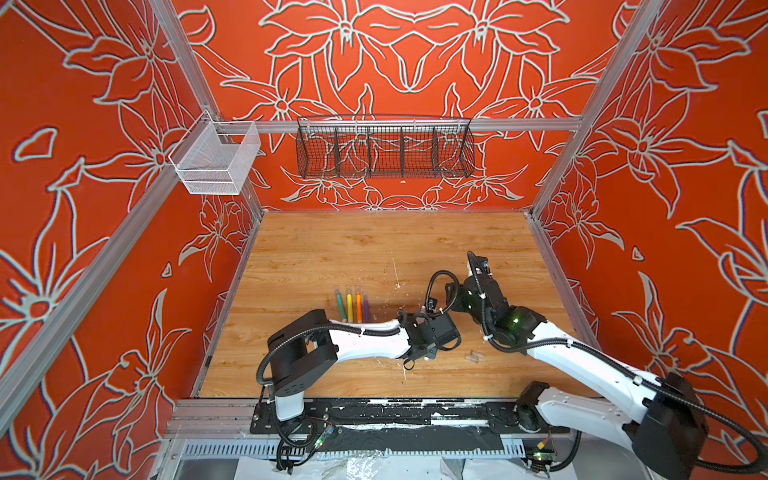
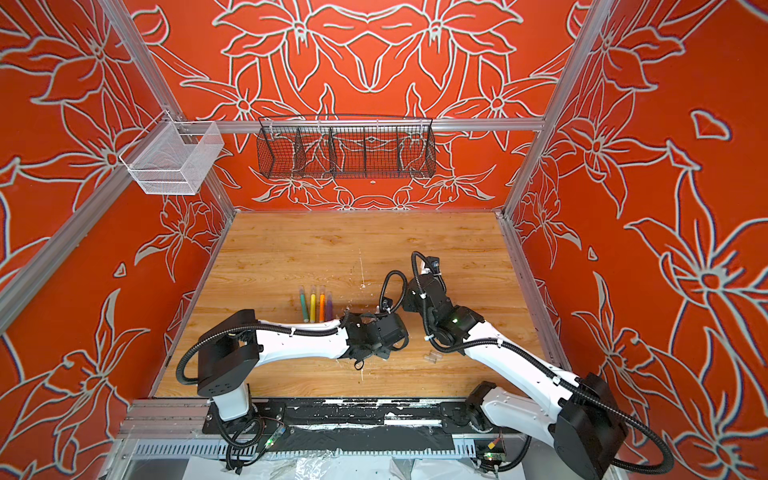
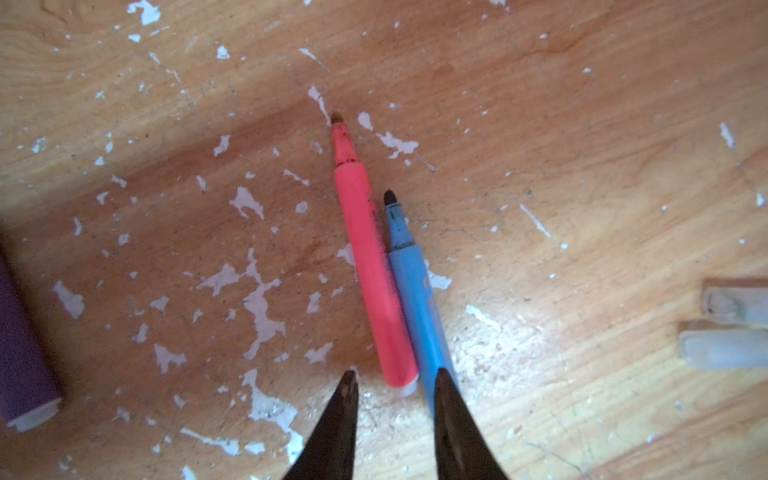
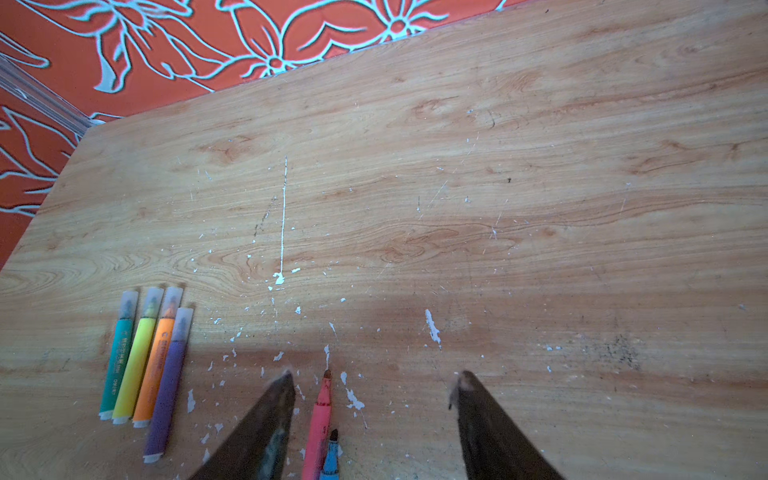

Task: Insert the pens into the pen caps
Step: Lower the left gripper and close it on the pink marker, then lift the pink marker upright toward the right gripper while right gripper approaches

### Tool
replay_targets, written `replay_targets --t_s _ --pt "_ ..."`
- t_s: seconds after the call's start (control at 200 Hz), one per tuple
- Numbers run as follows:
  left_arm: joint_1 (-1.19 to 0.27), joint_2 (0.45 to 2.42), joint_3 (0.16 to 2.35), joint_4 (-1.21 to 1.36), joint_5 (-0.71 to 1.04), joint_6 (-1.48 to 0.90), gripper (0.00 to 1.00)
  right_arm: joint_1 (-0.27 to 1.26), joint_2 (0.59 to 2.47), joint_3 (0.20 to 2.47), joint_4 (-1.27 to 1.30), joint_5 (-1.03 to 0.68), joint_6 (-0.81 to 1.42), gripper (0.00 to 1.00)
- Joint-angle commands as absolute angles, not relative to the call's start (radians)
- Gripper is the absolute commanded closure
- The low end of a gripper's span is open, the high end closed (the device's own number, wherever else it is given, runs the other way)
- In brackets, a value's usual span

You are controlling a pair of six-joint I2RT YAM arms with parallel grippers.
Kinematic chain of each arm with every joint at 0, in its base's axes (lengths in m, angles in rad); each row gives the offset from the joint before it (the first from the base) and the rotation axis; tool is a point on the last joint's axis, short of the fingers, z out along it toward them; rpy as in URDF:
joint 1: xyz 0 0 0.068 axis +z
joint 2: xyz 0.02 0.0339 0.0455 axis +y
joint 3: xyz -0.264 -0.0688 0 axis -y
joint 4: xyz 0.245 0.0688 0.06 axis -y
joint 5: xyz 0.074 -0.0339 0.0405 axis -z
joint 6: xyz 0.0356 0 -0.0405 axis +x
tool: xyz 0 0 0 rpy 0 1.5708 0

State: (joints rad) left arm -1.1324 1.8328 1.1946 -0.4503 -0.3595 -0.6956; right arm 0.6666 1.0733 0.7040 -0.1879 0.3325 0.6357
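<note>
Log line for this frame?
capped: four pens | uncapped: pink pen, blue pen | loose: two clear caps | left gripper: open over pen ends | right gripper: open

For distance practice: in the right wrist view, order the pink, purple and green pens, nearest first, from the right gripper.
1. pink pen, under the open right gripper.
2. purple pen, row's near edge.
3. green pen, row's far edge.

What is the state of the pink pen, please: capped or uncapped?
Uncapped: the pink pen lies flat, its felt tip bare.
</note>
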Motion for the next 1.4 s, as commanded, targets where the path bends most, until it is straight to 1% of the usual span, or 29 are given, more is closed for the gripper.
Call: replay_targets --t_s 0.0,0.345,0.515,0.646,0.756,0.886,0.956,1.101,1.151,1.391 --pt "-1.113 1.888 1.216 -0.46 -0.361 -0.695 0.71 0.66 1.074 0.726 -0.201 0.313 0.651 0.36" --pt "-1.071 1.905 1.169 -0.41 -0.322 -0.706 0.76 0.654 1.085 0.728 -0.199 0.299 0.654 0.36" --pt "-1.06 1.927 1.172 -0.415 -0.316 -0.707 0.76 0.652 1.094 0.729 -0.199 0.295 0.656 0.36" --pt "-1.053 1.944 1.169 -0.402 -0.296 -0.706 0.74 0.65 1.095 0.731 -0.202 0.297 0.655 0.37" --pt "-1.047 1.957 1.169 -0.407 -0.287 -0.71 0.74 0.649 1.092 0.729 -0.202 0.296 0.657 0.37" --pt "-1.043 1.945 1.152 -0.406 -0.287 -0.718 0.84 0.647 1.09 0.73 -0.203 0.296 0.66 0.37" --pt "-1.037 1.932 1.147 -0.411 -0.286 -0.715 0.87 0.646 1.088 0.727 -0.204 0.296 0.662 0.37" --pt "-1.027 1.902 1.168 -0.472 -0.281 -0.689 0.99 0.644 1.077 0.723 -0.206 0.291 0.67 0.37" --pt "-1.025 1.891 1.18 -0.503 -0.288 -0.684 1.0 0.642 1.069 0.72 -0.206 0.292 0.671 0.37" --pt "-0.989 1.766 1.253 -0.638 -0.272 -0.626 1.0 0.63 1.012 0.678 -0.19 0.296 0.698 0.37"
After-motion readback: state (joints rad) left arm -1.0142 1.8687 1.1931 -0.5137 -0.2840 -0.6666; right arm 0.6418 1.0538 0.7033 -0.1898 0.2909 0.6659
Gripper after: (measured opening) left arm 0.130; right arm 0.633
